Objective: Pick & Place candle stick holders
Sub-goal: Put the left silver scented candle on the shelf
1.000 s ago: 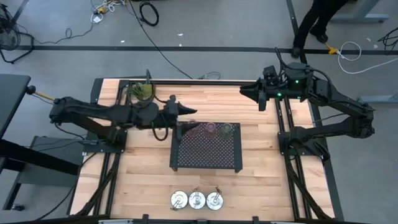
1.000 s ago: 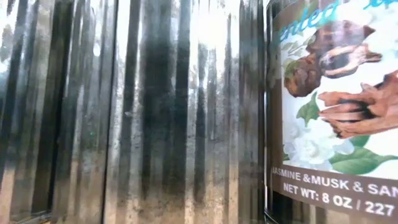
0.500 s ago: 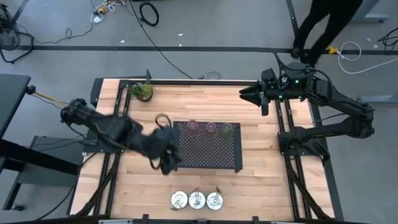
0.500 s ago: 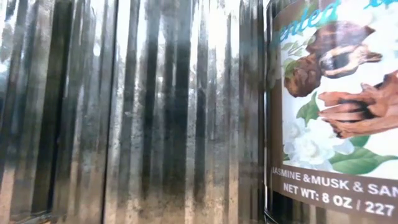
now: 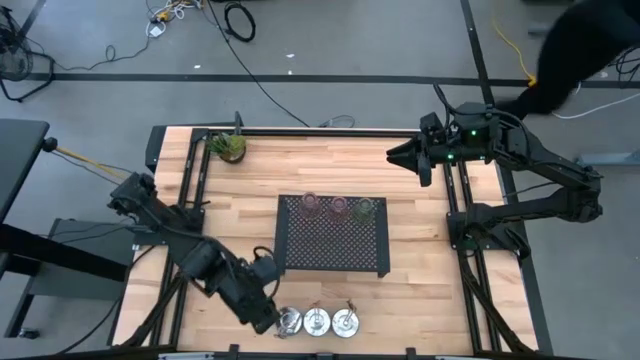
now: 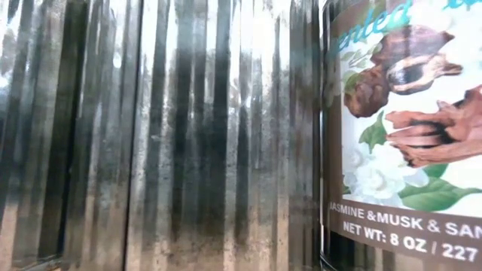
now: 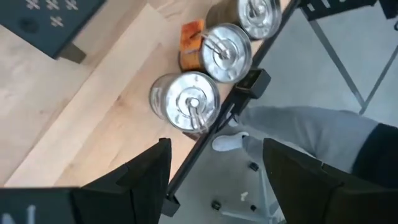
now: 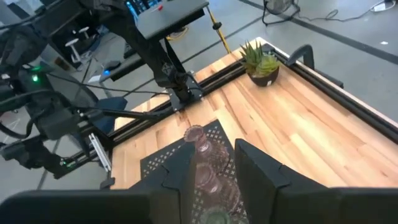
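Left gripper (image 7: 214,163) jaws parted, empty, above the end silver dish (image 7: 185,101) of three at the table (image 5: 420,290) front edge, right gripper (image 8: 208,171) jaws narrow, empty.

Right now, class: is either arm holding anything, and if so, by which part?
Nothing is held. The left gripper hovers open above the nearest silver dish, fingers empty. The right gripper waits empty at the table's far right.

arms (image 5: 200,262): matte black, chunky joints | right arm (image 5: 540,165): green LED lit near wrist, black cable looped over it | fingers (image 7: 134,180): dark, flat, angular plastic | frames: black rails
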